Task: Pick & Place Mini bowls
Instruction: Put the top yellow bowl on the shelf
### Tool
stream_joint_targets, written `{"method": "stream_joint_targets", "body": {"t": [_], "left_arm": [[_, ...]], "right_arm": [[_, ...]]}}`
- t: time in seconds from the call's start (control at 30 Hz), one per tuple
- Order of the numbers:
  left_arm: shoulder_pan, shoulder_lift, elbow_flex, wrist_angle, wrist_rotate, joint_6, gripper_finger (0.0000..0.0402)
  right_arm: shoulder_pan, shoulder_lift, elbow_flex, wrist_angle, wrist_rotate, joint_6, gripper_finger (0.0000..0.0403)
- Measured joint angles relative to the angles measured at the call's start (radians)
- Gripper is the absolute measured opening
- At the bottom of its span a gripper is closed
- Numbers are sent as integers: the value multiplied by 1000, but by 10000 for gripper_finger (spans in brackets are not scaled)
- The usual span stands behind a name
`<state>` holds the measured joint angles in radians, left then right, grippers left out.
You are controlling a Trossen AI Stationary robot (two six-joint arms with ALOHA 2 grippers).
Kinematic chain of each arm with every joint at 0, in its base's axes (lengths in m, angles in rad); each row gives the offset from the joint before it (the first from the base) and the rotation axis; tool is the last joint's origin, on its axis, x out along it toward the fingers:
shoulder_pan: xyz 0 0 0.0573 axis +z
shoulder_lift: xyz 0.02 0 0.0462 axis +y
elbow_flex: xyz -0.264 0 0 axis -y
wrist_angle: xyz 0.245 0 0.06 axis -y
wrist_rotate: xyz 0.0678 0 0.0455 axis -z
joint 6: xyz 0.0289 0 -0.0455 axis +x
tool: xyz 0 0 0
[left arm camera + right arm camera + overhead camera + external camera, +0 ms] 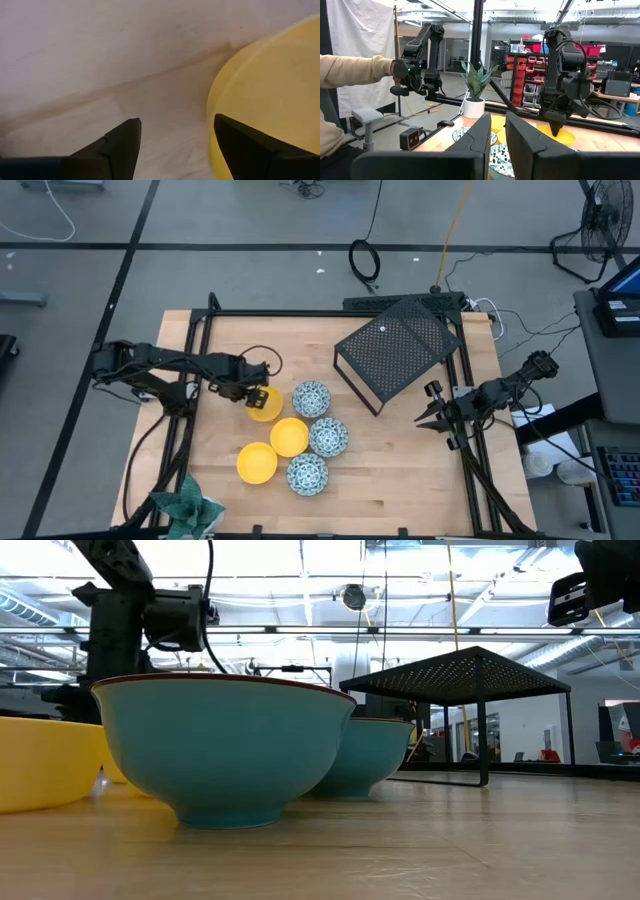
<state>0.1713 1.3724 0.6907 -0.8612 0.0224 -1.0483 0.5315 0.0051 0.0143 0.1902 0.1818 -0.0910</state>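
Observation:
Six mini bowls sit on their bases mid-table. Three are yellow [264, 404], [289, 437], [256, 462]; three are teal-patterned [311, 398], [328, 436], [307, 474]. In the low view the nearest patterned bowl [222, 745] shows a plain teal outer wall. My left gripper [256, 393] is open at the far-left yellow bowl [272, 90]. One finger [250, 147] stands over the rim and the other [117, 147] outside, above bare wood. My right gripper [430, 415] waits shut near the table's right edge, holding nothing. My left gripper comes down on the far-left yellow bowl's rim [212, 107] from above, one finger on the bowl's side of the rim and one outside. I cannot tell whether either finger touches it. The bowl rests on the table.
A black perforated stand [398, 345] occupies the far right of the table. A potted green plant stands at the near left corner. Bare wood [400, 480] lies near and right of the bowls. A person's sleeve [350, 70] shows beyond the table.

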Motion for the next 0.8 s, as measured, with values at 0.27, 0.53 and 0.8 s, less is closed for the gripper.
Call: {"method": "stream_joint_targets", "body": {"t": [0.27, 0.53, 0.8], "left_arm": [[0, 0, 0, -2, -2, -39, 255], [0, 0, 0, -2, 4, -73, 146], [-33, -16, 14, 0, -81, -24, 14]], "right_arm": [[0, 0, 0, 0, 0, 0, 43], [0, 0, 0, 0, 0, 0, 43], [0, 0, 0, 0, 0, 0, 43]]}}
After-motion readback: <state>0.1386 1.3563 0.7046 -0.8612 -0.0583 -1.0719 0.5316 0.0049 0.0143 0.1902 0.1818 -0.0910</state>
